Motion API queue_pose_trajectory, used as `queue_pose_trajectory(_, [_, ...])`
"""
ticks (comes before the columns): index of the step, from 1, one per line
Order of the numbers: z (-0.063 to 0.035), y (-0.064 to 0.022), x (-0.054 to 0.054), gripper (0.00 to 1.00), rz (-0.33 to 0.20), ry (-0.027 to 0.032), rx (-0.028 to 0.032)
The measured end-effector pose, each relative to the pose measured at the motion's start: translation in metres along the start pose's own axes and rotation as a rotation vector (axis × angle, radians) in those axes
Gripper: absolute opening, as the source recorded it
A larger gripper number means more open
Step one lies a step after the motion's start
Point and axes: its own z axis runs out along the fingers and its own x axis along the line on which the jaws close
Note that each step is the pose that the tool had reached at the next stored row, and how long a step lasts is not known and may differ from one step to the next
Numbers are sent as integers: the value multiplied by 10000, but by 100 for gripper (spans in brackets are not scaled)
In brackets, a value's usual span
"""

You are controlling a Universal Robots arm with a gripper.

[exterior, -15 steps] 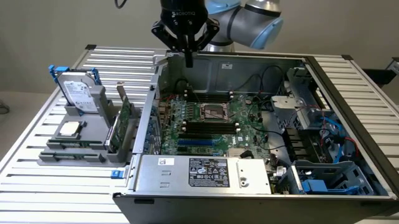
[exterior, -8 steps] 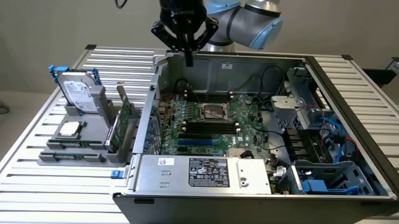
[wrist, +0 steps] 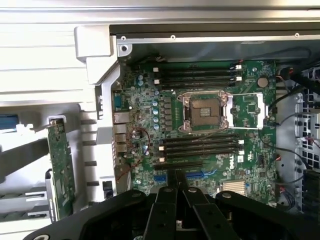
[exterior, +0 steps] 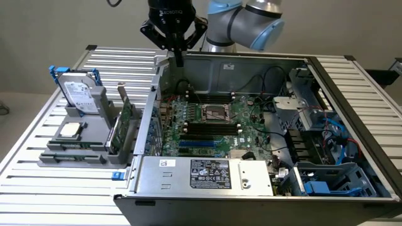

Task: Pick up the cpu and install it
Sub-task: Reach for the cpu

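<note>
Gripper is hanging pinched shut and empty over the computer case's back wall.
Cpu is lying flat on the grey rack toward the bench's edge at the exterior view's left, near the hard drive. It is likely light, stiff and fragile underneath, so gripping its opposite side edges seems best.

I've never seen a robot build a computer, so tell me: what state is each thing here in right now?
Grey metal computer case: open, side panel off.
Black robot gripper: shut, holding nothing, above the case's far corner.
Small silvery-white square cpu: lying flat on the grey holder, outside the case.
Square metal-framed socket on the green motherboard: empty.
Silver hard drive with blue rails: standing upright in the holder.
</note>
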Motion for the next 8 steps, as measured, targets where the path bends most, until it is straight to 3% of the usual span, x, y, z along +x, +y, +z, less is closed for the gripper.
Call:
queue_pose_trajectory(2, [-10,2,90,11,-1,-17,0])
queue_pose_trajectory(4, [-20,3,170,11,-1,-72,-2])
queue_pose_trajectory(6, [-28,4,244,11,-1,-157,-1])
queue_pose_trajectory(8, [-35,5,308,11,-5,-280,7])
